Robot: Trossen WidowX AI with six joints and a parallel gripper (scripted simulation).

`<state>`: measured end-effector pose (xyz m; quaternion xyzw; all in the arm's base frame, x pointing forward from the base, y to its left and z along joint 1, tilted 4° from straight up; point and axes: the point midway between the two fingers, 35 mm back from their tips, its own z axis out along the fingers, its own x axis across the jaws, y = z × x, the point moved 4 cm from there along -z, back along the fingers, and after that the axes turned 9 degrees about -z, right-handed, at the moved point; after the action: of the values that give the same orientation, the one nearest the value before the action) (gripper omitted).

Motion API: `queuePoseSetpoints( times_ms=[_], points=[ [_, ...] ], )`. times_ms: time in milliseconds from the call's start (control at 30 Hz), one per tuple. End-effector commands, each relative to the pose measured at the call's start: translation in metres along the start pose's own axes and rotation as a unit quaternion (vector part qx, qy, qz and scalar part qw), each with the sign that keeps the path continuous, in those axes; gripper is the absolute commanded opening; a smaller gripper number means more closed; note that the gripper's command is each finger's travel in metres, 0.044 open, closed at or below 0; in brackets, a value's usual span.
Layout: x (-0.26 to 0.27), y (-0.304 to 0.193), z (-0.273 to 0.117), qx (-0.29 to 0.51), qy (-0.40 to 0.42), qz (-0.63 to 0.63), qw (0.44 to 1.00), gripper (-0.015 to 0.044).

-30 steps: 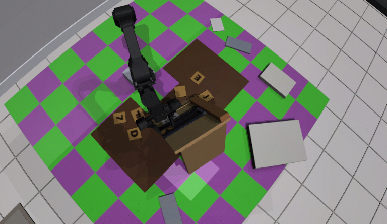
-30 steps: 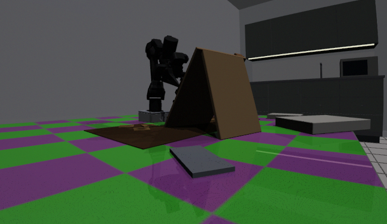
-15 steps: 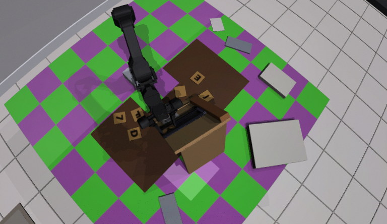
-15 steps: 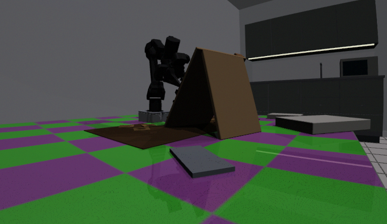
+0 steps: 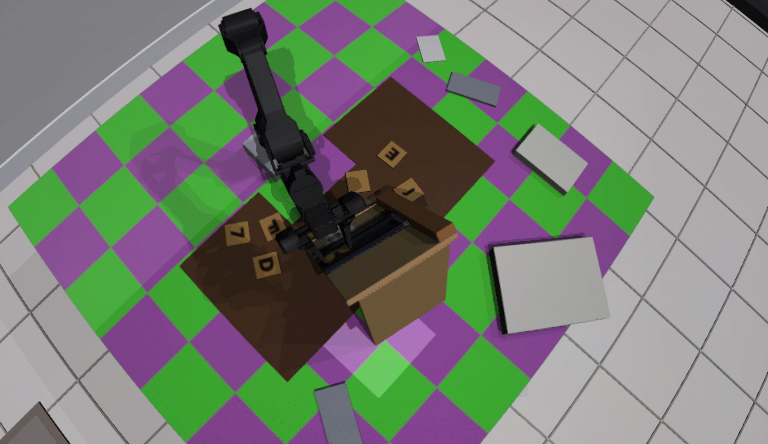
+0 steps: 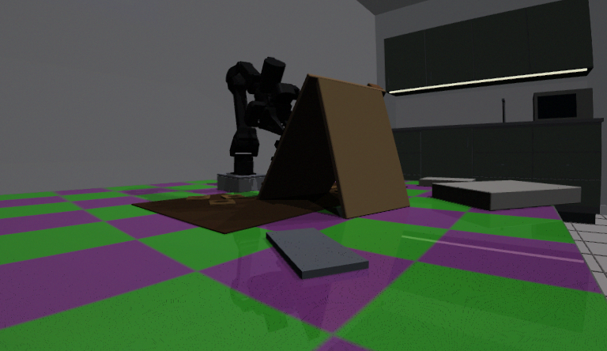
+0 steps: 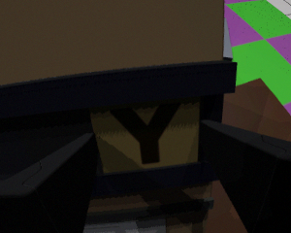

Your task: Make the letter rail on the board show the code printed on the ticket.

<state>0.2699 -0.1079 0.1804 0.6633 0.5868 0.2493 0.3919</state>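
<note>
My gripper point(image 5: 335, 247) point(image 7: 148, 134) is shut on the Y tile point(image 7: 179, 148), one finger at each side. The tile stands upright between the lips of the dark rail point(image 5: 376, 239) point(image 7: 136, 82), just inside its right end in the wrist view. Left of the left finger, the visible rail is dark with no tile showing. The rail is on the sloping board point(image 5: 407, 286) point(image 6: 367, 150) point(image 7: 112, 39). Loose tiles 7 point(image 5: 236, 232), F point(image 5: 272, 226) and D point(image 5: 266, 265) lie at left; E point(image 5: 391, 154), J point(image 5: 408, 190) and an unreadable tile point(image 5: 357, 181) lie behind. No ticket code is readable.
Brown mats point(image 5: 283, 331) point(image 6: 232, 220) lie under the loose tiles. Grey slabs point(image 5: 338, 414) point(image 6: 318, 253) point(image 5: 472, 89) and pale slabs point(image 5: 549, 283) point(image 6: 532, 190) point(image 5: 552, 159) lie around the board. A small white piece point(image 5: 431, 48) lies near the counter's far edge.
</note>
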Motion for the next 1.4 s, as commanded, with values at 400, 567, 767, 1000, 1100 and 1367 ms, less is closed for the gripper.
queuePoseSetpoints(
  times_ms=[400, 567, 767, 1000, 1100, 1367],
  points=[
    [0.008, 0.001, 0.0, 0.0, -0.001, 0.002, 1.0, 0.0],
    [0.01, 0.002, 0.0, 0.0, -0.001, 0.002, 1.0, 0.0],
    [0.013, 0.002, 0.0, 0.0, -0.001, 0.002, 1.0, 0.0],
    [0.016, 0.003, 0.0, 0.0, -0.001, 0.002, 1.0, 0.0],
    [0.018, 0.003, 0.0, 0.0, -0.001, 0.002, 1.0, 0.0],
    [0.022, 0.004, 0.0, 0.0, -0.001, 0.002, 1.0, 0.0]
  ],
)
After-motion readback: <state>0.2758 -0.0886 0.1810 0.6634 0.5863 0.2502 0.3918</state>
